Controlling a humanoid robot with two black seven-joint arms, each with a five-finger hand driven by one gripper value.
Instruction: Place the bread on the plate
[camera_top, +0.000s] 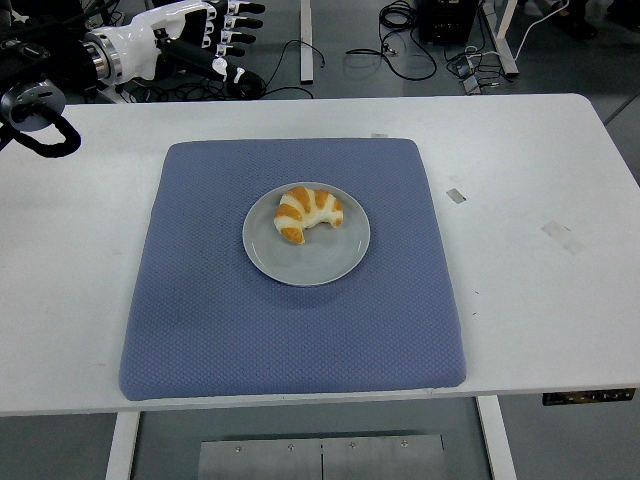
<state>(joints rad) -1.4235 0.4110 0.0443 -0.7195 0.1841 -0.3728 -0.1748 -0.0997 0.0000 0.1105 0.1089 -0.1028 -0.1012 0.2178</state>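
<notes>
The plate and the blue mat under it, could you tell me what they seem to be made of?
The plate looks like glazed ceramic or hard plastic: smooth, uniform pale grey with a thin raised rim; the picture cannot settle which. The blue mat looks like soft fabric or foam-backed textile: matte, with a fine dotted weave and rounded, slightly puffed edges. The bread on the plate has a glossy, browned striped crust.

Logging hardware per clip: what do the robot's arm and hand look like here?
Only the left arm shows: black, with a metal ring at the wrist. Its left hand has a white shell and five black fingers with white joint segments.
</notes>
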